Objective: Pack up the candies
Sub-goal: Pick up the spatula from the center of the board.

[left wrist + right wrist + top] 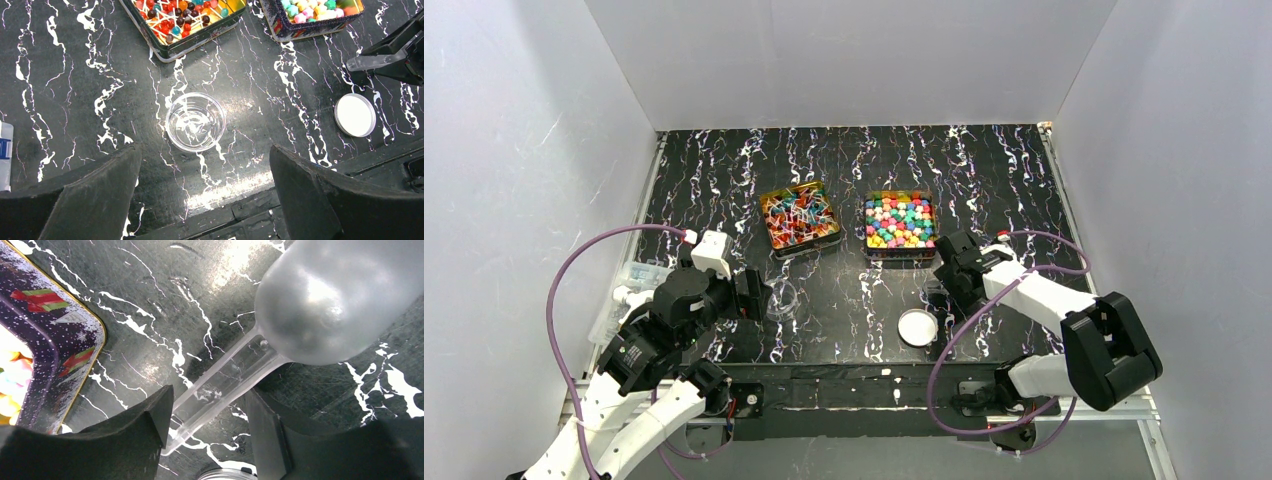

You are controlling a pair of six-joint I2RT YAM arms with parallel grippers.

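The candies fill two open tins: round ones [799, 217] on sticks in the left tin [776, 250], cube-like ones [900, 222] in the right tin [871, 252]. A clear cup [195, 121] stands empty on the table, just ahead of my left gripper [203, 152], which is wide open and holds nothing. A clear plastic scoop [325, 300] lies on the table beside the right tin [60, 335]. My right gripper [210, 400] straddles its handle [225, 385], jaws partly apart, with a gap still showing on one side. From the left wrist view the scoop [372, 61] pokes out of that gripper.
A round white lid [917, 327] lies near the front edge, between the arms and just in front of the right fingers. Clear packets [629, 290] sit at the left table edge. White walls enclose the black marbled table on three sides.
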